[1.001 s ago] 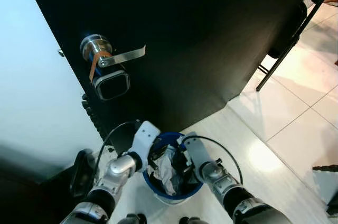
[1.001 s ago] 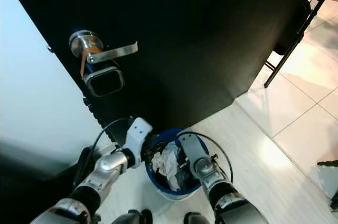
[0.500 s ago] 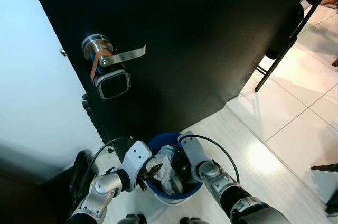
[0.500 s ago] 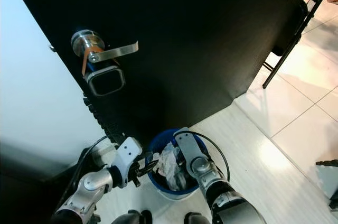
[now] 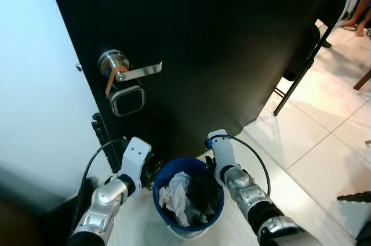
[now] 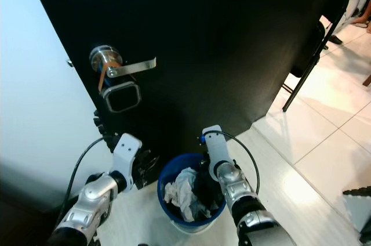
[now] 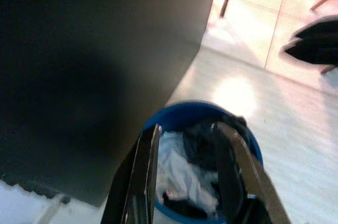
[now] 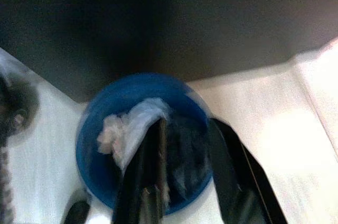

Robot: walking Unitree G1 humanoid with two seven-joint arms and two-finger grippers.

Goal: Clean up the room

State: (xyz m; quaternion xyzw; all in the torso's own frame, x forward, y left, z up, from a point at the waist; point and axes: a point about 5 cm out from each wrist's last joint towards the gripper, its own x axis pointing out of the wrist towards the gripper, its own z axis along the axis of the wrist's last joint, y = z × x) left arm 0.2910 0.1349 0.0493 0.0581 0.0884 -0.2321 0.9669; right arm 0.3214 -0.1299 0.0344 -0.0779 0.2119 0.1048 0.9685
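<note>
The round blue plastic bin (image 5: 186, 202) stood on the pale tiled floor (image 5: 324, 141) just in front of the large black door (image 5: 220, 43), holding crumpled white paper (image 5: 174, 194) on the side toward the left arm and dark black material (image 5: 206, 191) on the side toward the right arm. The left gripper (image 7: 190, 176) hung just outside the bin's rim, between the bin and the door, its two long black fingers (image 7: 145, 171) spread apart with nothing between them. The right gripper (image 8: 187, 174) sat over the bin's opposite rim, its fingers (image 8: 153, 176) also parted and empty above the trash. On the door, above the bin and toward the left arm's side, were a silver lever door handle (image 5: 130, 71) with an orange band and a dark square lock pad (image 5: 128, 100) beneath it. A black metal chair leg (image 5: 298, 66) stood on the floor, well apart from the bin on the right arm's side.
</note>
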